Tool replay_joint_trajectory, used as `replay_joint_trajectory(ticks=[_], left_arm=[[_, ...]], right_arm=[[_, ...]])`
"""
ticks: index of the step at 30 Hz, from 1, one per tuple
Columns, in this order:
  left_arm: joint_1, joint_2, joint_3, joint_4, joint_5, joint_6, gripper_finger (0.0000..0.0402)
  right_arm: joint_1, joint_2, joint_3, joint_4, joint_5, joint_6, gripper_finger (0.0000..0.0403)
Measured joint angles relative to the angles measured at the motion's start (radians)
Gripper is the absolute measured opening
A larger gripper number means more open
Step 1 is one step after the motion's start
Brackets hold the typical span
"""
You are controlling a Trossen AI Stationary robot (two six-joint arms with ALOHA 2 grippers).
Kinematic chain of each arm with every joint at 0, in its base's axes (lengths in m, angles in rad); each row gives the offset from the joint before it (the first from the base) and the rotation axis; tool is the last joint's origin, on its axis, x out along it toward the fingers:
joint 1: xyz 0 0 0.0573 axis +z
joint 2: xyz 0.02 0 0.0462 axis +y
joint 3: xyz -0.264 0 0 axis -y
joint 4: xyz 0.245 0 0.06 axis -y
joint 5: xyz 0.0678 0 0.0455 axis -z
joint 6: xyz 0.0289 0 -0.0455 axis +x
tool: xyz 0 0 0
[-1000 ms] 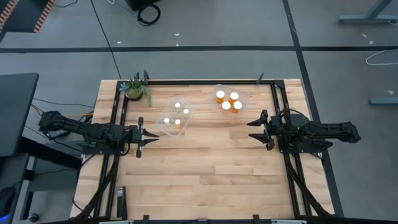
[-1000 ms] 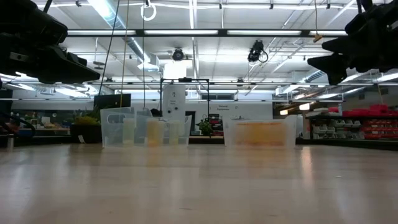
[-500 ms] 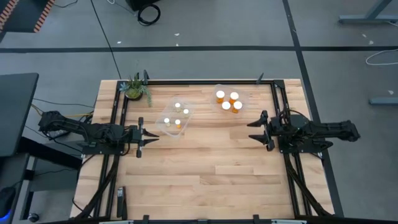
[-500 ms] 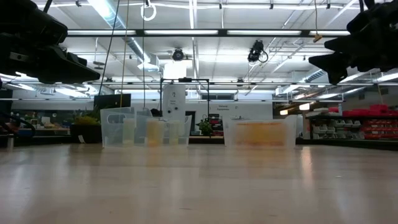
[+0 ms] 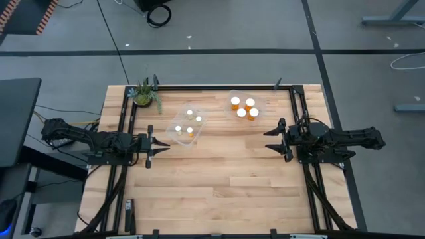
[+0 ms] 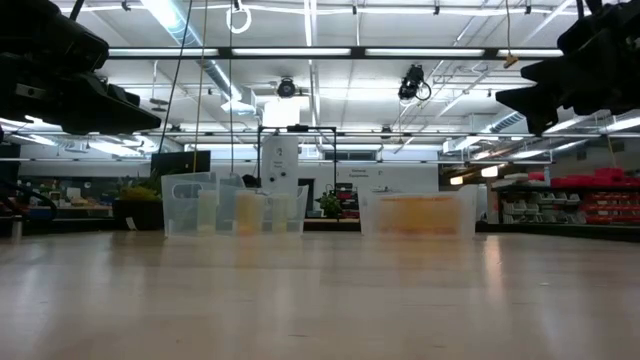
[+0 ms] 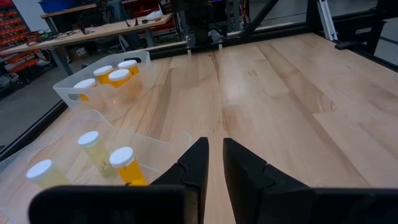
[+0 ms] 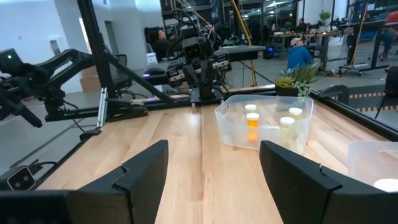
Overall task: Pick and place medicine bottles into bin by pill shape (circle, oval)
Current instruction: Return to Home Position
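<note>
Left pincer [image 5: 163,145] slightly open, right pincer [image 5: 267,140] spread, both raised.

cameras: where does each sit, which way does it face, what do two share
High view: over the table, straight down; both arms, left gripper, right gripper.
Low view: at tabletop height, level towards left bin, right bin; arms dark in upper corners.
Left wrist view: on its arm, facing the right arm; own fingers low.
Right wrist view: on its arm, facing the left arm; own fingers low.
Shared: both wrist views show both bins.
</note>
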State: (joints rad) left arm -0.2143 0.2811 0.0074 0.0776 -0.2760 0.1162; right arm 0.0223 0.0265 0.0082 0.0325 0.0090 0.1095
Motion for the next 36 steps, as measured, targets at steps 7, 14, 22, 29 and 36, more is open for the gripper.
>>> replay_joint_trajectory(ticks=[7,14,22,29,36], left_arm=[[0.000,0.000,0.000,0.000,0.000,0.000,0.0051],[0.000,0.000,0.000,0.000,0.000,0.000,0.0060],[0.000,0.000,0.000,0.000,0.000,0.000,0.0057],[0.000,0.000,0.000,0.000,0.000,0.000,0.0055],[0.000,0.000,0.000,0.013,0.000,0.000,0.0061]], right_arm=[[0.000,0.000,0.000,-0.001,0.000,0.004,0.0261],[0.000,0.000,0.000,-0.001,0.000,0.006,0.0261],[0.000,0.000,0.000,0.000,-0.001,0.006,0.0261],[0.000,0.000,0.000,0.000,-0.001,0.006,0.0261],[0.000,0.000,0.000,0.000,-0.001,0.006,0.0261]])
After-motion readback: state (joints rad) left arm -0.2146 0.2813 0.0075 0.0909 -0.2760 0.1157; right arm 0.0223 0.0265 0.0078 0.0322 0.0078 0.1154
